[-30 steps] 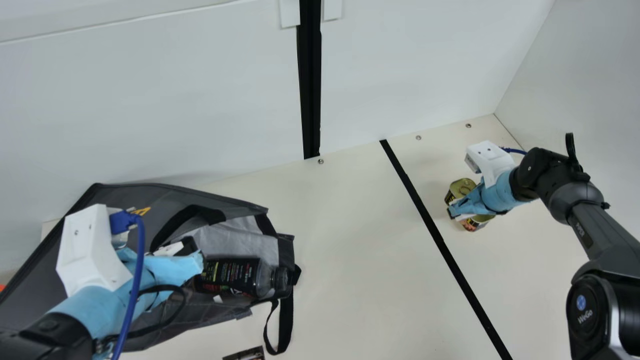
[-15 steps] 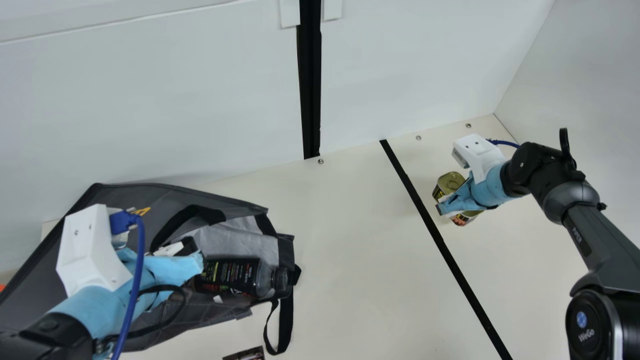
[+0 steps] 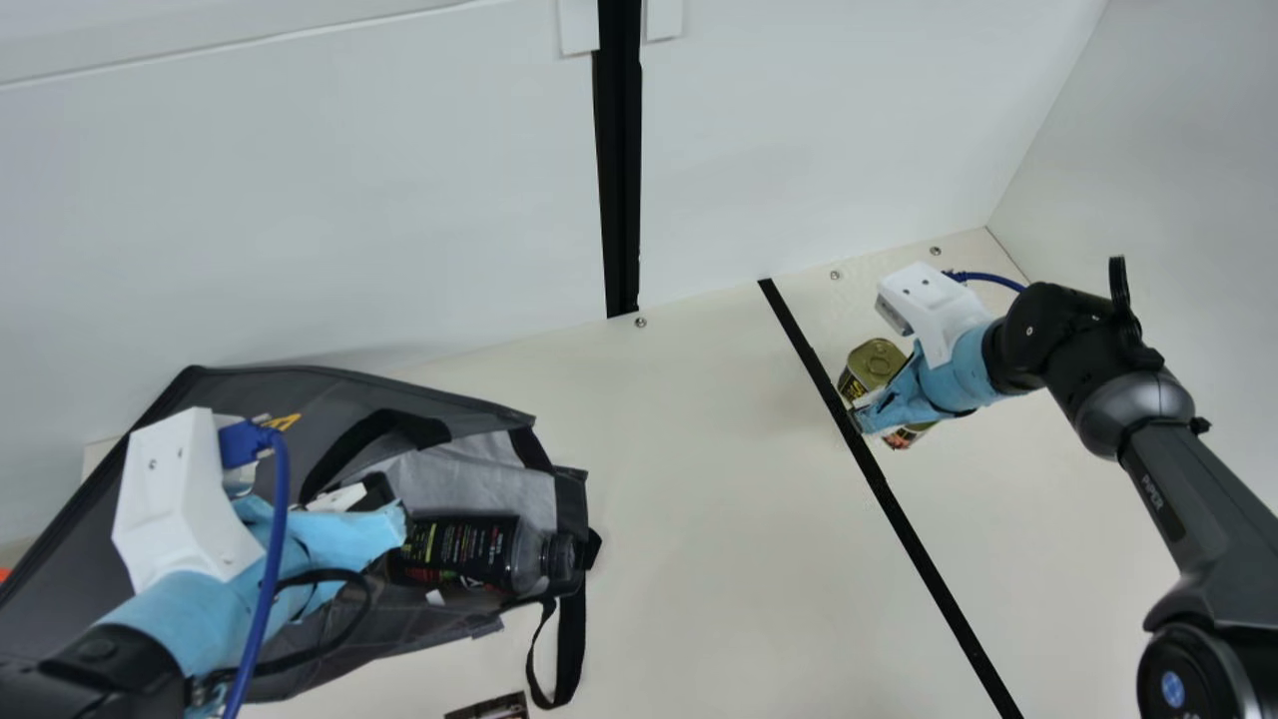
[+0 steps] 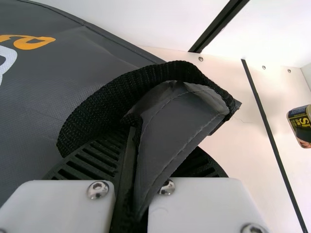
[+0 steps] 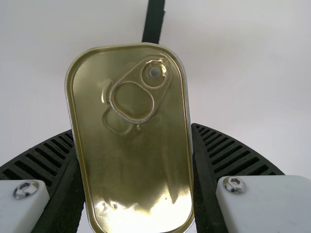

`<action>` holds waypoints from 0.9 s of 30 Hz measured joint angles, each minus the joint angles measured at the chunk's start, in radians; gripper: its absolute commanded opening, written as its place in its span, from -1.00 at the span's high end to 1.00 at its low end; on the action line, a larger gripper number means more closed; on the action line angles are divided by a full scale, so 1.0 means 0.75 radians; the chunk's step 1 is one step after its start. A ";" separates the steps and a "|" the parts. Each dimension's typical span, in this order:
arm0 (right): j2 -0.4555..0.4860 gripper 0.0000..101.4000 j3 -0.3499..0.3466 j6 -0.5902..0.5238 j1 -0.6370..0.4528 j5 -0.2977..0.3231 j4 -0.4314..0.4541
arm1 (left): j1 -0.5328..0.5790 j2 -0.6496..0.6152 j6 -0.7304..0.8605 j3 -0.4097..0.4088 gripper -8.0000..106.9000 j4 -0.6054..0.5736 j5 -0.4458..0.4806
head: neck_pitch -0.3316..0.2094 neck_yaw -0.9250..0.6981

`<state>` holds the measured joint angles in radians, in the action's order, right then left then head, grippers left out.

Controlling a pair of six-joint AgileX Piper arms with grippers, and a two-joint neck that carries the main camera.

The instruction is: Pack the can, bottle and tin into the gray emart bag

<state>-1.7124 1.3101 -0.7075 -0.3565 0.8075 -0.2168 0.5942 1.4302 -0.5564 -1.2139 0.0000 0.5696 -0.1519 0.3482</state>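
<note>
Gold-topped tin [image 5: 131, 160], rounded corners, ring pull [image 5: 154, 73], printed sides

We saw yellow lettering on the tin [image 3: 872, 361] within the right gripper [image 3: 861, 411], a round blue emblem and pale lettering on the arm [image 3: 1183, 499] behind it, multicoloured print on the bottle [image 3: 474, 547] beside the left gripper [image 3: 387, 509], and orange lettering on the bag [image 3: 344, 384] it pinched.
</note>
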 measured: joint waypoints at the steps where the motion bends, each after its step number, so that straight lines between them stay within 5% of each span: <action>1: 0.008 1.00 -0.007 -0.006 0.006 0.000 -0.001 | 0.000 0.000 0.000 0.000 0.68 0.000 0.000 | 0.000 -0.002; 27: 0.246 1.00 -0.203 -0.026 0.198 0.013 -0.013 | 0.000 0.000 0.000 0.000 0.68 0.000 0.000 | 0.000 0.000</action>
<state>-1.5280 1.1575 -0.7272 -0.2079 0.8173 -0.2268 0.5942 1.4302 -0.5564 -1.2139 0.0000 0.5696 -0.1519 0.3482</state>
